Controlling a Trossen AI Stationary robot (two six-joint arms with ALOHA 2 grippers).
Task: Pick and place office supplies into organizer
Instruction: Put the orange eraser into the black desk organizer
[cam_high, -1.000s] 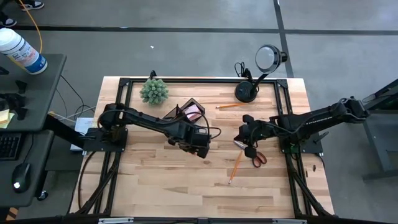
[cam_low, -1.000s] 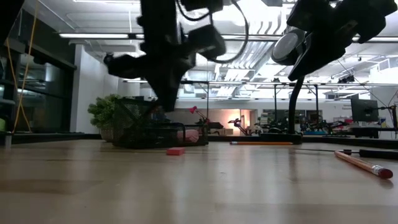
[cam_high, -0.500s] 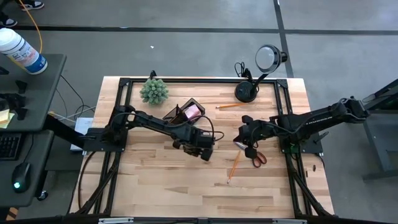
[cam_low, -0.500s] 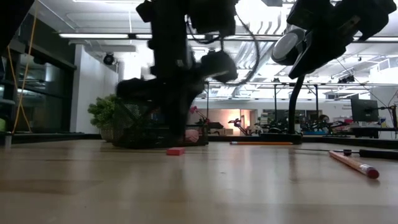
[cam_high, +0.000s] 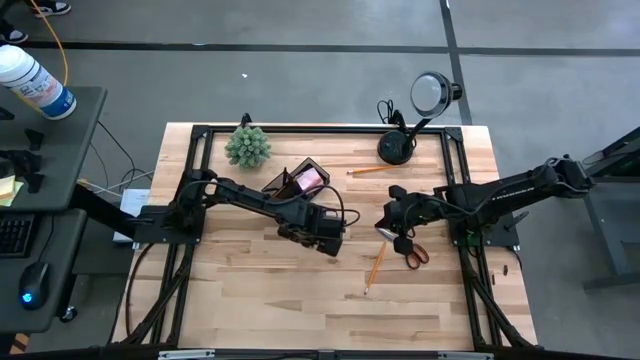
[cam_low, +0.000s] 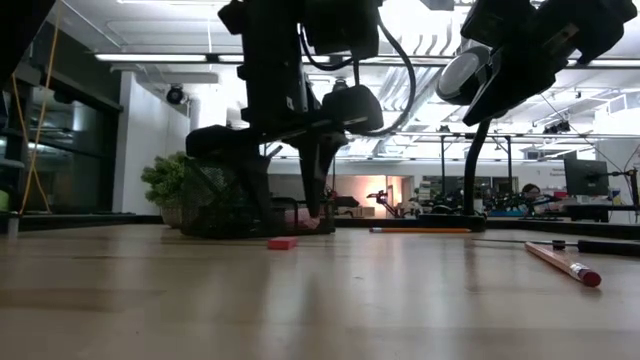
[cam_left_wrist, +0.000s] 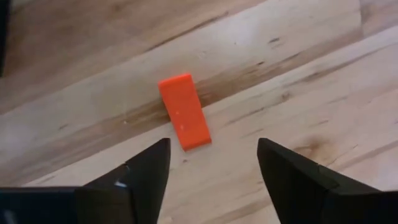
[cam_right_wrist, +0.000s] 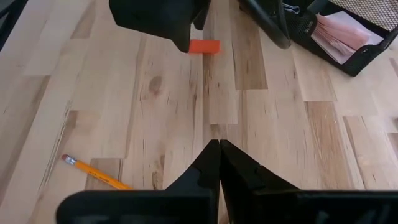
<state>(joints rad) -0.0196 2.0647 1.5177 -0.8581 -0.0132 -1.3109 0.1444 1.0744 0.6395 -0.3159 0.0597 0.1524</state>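
Note:
A small red-orange block (cam_left_wrist: 185, 111) lies flat on the wooden table; it also shows in the low view (cam_low: 282, 243). My left gripper (cam_left_wrist: 211, 158) is open and hangs just above it, one finger on each side, touching nothing; in the high view it is at mid-table (cam_high: 325, 238). My right gripper (cam_right_wrist: 217, 158) is shut and empty, right of centre (cam_high: 393, 232). The red-handled scissors (cam_high: 415, 255) and a pencil (cam_high: 376, 266) lie flat beside it. The black organizer (cam_high: 300, 180) holds a pink pad (cam_right_wrist: 339, 31).
A second pencil (cam_high: 372, 171) lies near the lamp base (cam_high: 397, 150) at the far right. The green spiky plant (cam_high: 247, 146) stands at the far left, behind the organizer. Bare wood lies along the table's near side.
My left gripper has gone a little toward the table's right edge and come down over the red-orange block. The pencil by my right gripper has shifted slightly toward the table's left edge.

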